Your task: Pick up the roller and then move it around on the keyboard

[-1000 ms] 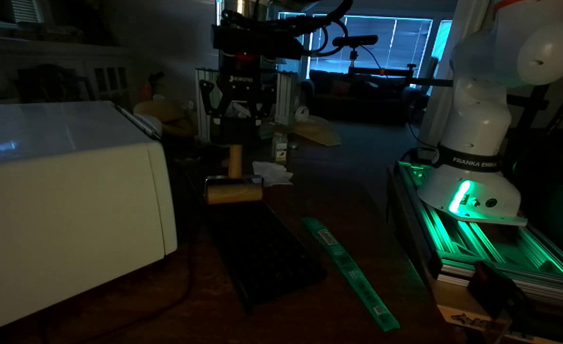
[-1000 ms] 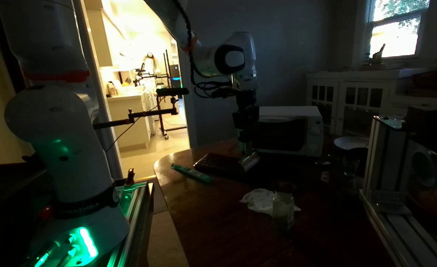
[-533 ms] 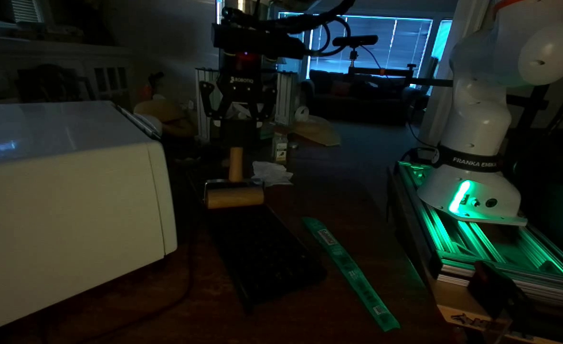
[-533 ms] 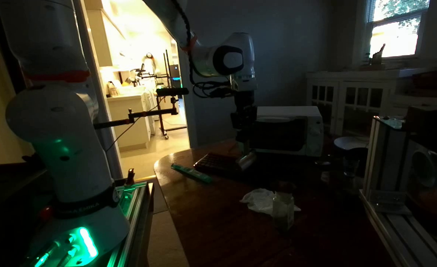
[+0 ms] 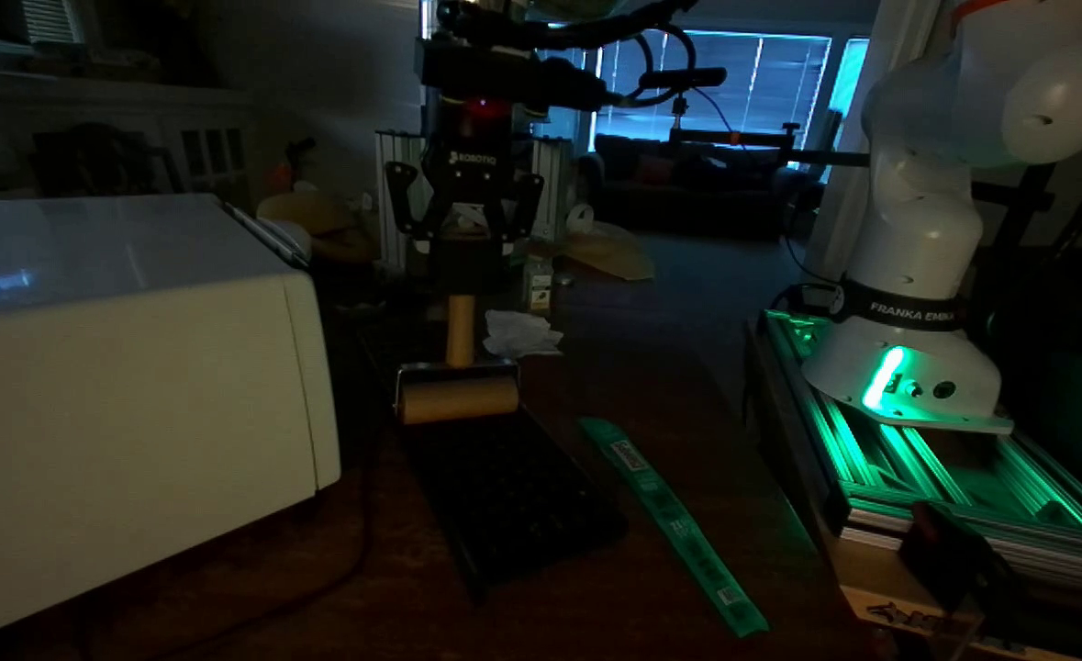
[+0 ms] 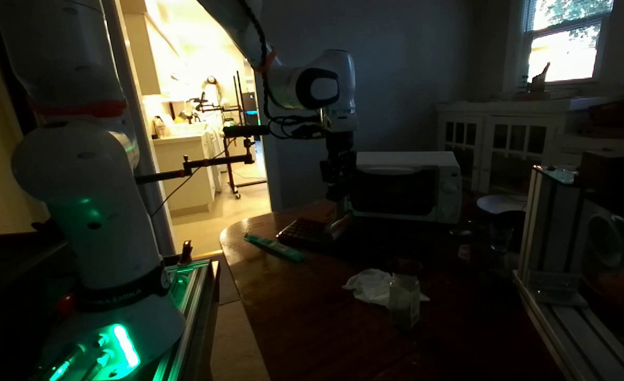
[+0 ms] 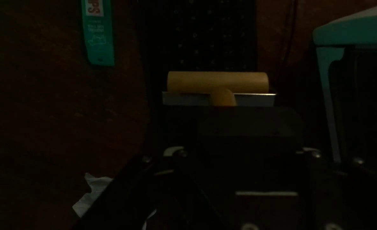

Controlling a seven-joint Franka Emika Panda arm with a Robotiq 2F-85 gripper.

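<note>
The roller (image 5: 460,392) is held by the pincer (image 5: 469,283), whose jaws are closed on the black block at the top of the wooden handle (image 5: 461,332), which is pointed nearly straight upward. In the wrist view, the cylinder (image 7: 218,80) is seen crosswise over the keyboard (image 7: 201,36); whether the keys are pressed by it cannot be made out. In an exterior view, most of the keyboard is extended toward five o'clock from the roller. From there, the green strip (image 5: 674,523) is found at four o'clock, the white oven (image 5: 137,395) at nine, and the crumpled sheet (image 5: 522,333) between one and two, on the dark table (image 5: 738,523).
</note>
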